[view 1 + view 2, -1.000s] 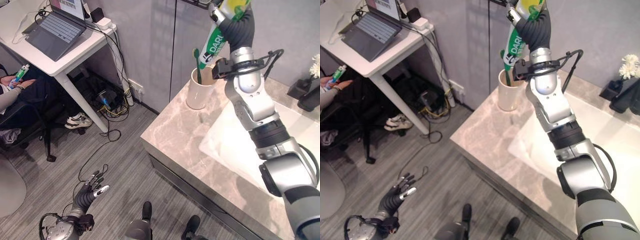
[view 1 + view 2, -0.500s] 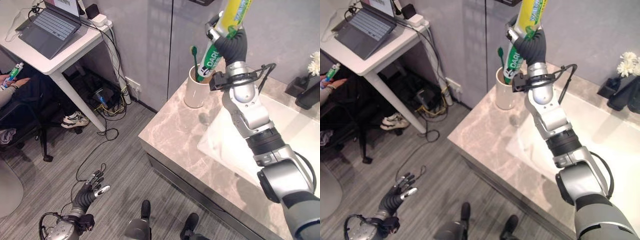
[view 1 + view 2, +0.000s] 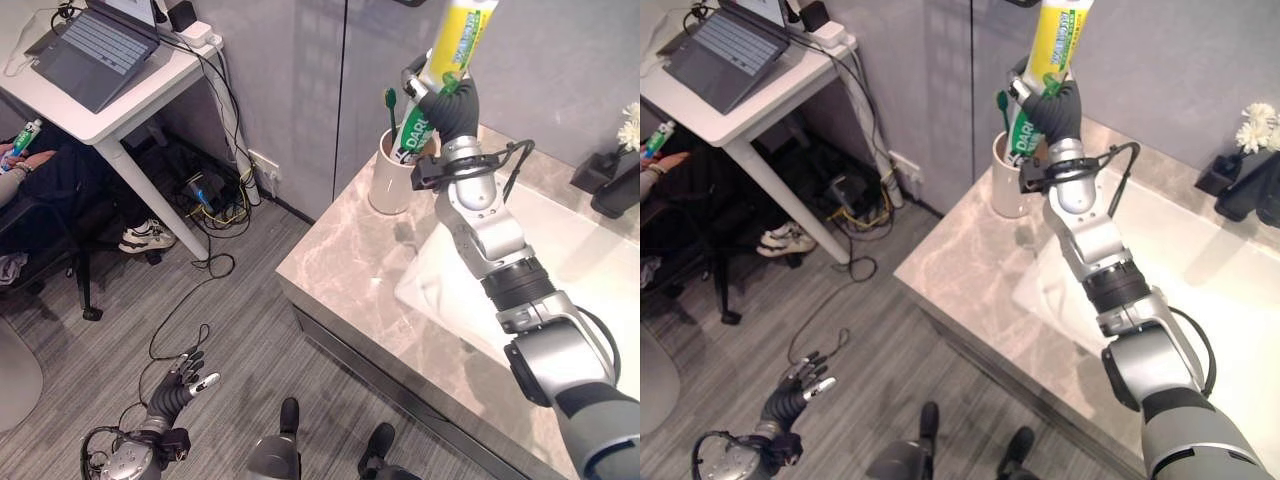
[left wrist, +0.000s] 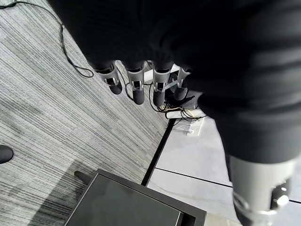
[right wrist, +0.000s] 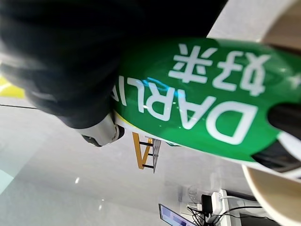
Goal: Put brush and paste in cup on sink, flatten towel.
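While the right hand (image 3: 447,103) grips the paste (image 3: 441,75) around its middle, fingers and thumb curled tight round the tube, the lower end dips into the mouth of the cup (image 3: 393,180). The cup stands at the far left corner of the counter (image 3: 340,270), just beside the basin (image 3: 1200,270), and the brush (image 3: 391,108) already stands in it, green head up, leaning against the rim.

The tube's long axis runs steeply, a little off vertical: the yellow end points up and away toward the wall, the green end points down into the cup. The right wrist view shows the green body (image 5: 197,113) crossing the cup's pale rim (image 5: 268,193), so the tip looks to be inside, though how deep it sits cannot be told.

As for handling, the tube is probably light and soft-walled, glossy and so a bit slippery; a hard squeeze would dent it or push paste toward the cap. The mid-body hold looks sound, since it keeps both ends balanced. It is far taller than the cup, so once let go it will likely tip against the rim, and the light cup near the counter's edge could rock if nudged.

The left hand (image 3: 790,398) hangs low over the floor, fingers loosely spread and empty, as its wrist view confirms (image 4: 136,87).
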